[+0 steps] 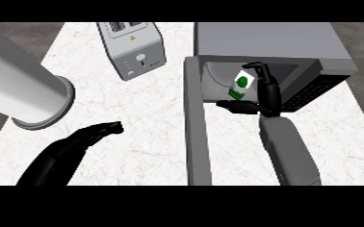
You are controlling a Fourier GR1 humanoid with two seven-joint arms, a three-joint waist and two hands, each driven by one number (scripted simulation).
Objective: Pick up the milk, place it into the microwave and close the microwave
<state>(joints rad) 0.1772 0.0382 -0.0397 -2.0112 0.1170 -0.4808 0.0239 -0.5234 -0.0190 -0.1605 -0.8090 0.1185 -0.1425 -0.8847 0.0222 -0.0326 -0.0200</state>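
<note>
One milk carton [241, 84] between the right hand's [262, 96] fingers, one microwave [274, 43] beyond them, one toaster [133, 48], one cylinder [32, 94], two hands; left hand [89, 137].

The right hand [262, 89] was open around the milk [241, 84] standing upright inside the microwave [284, 43], whose door [198, 134] stood open, while left of the microwave a toaster [134, 48] sat on the surface [142, 110] and the left hand [89, 134] hovered, fingers relaxed.
</note>
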